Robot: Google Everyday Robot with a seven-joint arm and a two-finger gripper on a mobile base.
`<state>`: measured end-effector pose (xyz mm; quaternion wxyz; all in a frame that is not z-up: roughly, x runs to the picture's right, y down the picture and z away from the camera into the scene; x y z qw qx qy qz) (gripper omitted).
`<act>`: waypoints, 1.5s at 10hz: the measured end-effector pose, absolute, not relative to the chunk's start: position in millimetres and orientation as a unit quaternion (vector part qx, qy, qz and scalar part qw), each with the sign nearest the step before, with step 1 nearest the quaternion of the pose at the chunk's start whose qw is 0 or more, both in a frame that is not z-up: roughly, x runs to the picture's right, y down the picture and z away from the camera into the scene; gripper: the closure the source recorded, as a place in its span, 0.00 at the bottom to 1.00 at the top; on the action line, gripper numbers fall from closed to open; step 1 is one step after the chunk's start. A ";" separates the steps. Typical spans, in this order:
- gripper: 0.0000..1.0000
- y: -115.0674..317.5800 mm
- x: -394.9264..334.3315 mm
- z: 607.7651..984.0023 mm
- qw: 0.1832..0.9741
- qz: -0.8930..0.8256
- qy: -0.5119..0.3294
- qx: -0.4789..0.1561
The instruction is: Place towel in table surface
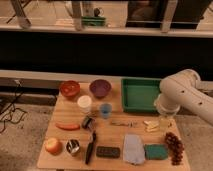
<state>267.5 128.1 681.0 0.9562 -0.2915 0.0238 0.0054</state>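
— Where is the gripper (164, 121) hanging right now?

— It is hanging at the right of the frame, under the bulky white arm (184, 92). It is sitting over the right edge of the wooden table (112, 135), just below the lower right corner of the green tray (141, 95). It is hovering beside a pale yellowish item (150, 125) that I am not managing to identify.

— Is it spread or pressed together?

— I cannot tell either way.

— And where is the towel lying?

— The grey-blue towel (133, 148) is lying flat on the table surface, lower middle-right of the frame, apart from the gripper. It is sitting between a black rectangular block (108, 151) on its left and a green sponge (156, 151) on its right, just beside both.

— What is surrounding it?

— Dark grapes (174, 146) are lying at the lower right, next to the sponge. A thin utensil (122, 123) is lying just above the towel. Further left, a black-handled tool (90, 147) is lying lengthwise near a metal cup (73, 147), and an apple (53, 145) is sitting at the lower left, with a carrot (67, 126) above it. A white cup (84, 103) and a blue cup (105, 110) are standing mid-table. A red bowl (69, 88) and a purple bowl (100, 88) are sitting along the far edge, left of the tray.
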 end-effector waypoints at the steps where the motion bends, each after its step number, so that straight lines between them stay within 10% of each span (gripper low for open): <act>1: 0.20 128.1 267.5 681.0 0.956 0.005 0.024 -0.292; 15: 0.20 168.0 193.9 672.9 0.952 -0.076 0.014 -0.295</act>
